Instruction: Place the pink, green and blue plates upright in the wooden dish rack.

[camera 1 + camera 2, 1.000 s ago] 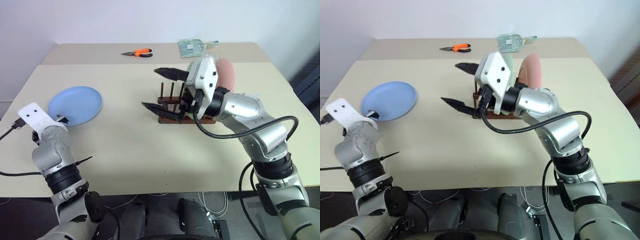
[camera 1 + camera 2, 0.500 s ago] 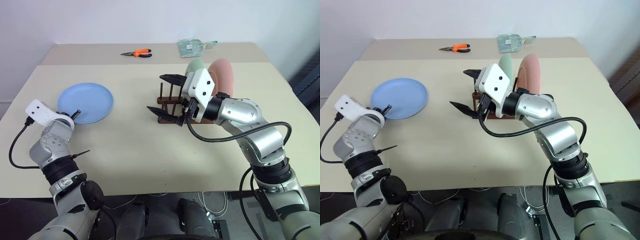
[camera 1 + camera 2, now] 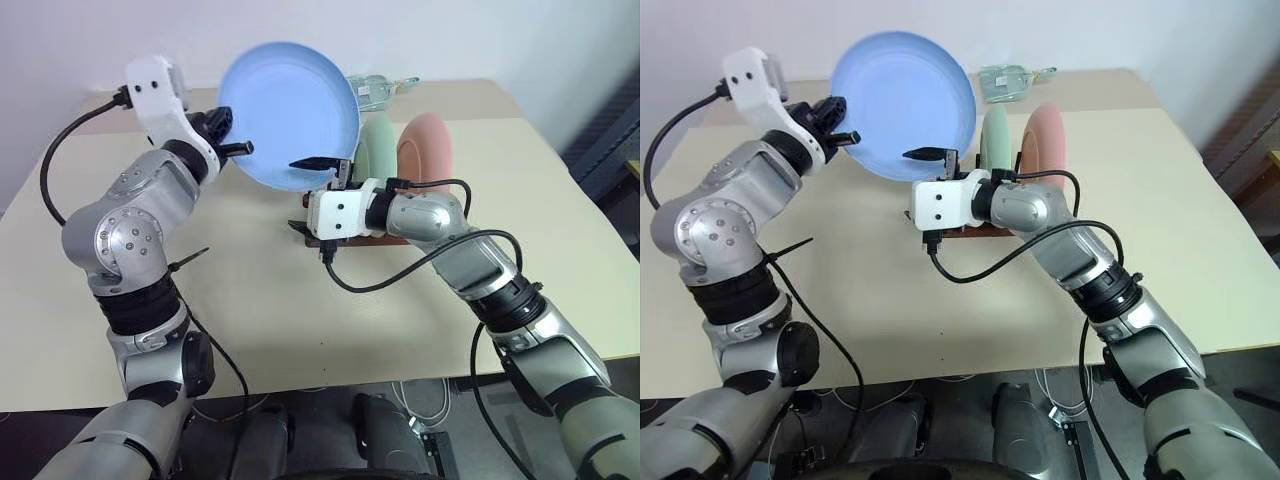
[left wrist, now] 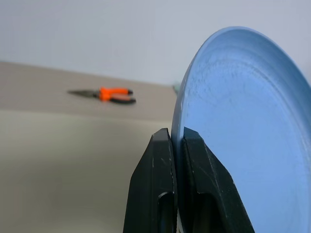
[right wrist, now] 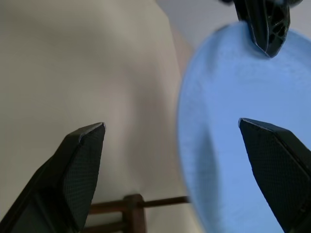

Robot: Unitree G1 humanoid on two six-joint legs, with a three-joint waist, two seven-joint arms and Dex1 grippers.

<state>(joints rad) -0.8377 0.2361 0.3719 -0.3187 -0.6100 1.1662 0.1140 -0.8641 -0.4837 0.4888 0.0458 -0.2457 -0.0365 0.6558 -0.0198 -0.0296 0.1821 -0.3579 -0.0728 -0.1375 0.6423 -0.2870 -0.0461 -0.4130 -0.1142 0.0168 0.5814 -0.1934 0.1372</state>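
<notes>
The blue plate (image 3: 290,115) hangs tilted in the air above the table, and my left gripper (image 4: 177,133) is shut on its rim. Just below and in front of it, my right gripper (image 5: 170,125) stands open, with the plate's lower edge (image 5: 194,160) showing between its fingers; whether they touch it I cannot tell. The green plate (image 3: 377,145) and the pink plate (image 3: 428,150) stand upright side by side in the wooden dish rack (image 3: 375,237), behind my right gripper. One rack peg (image 5: 136,208) shows in the right wrist view.
Orange-handled pliers (image 4: 114,94) lie at the table's far side, and a clear plastic bag (image 3: 1005,80) lies at the far edge behind the plates. The beige table (image 3: 300,300) spreads wide in front of the rack.
My left gripper has shut on the blue plate and lifted it off the table, up and to the right. My right gripper has rolled and moved under the plate, still open.
</notes>
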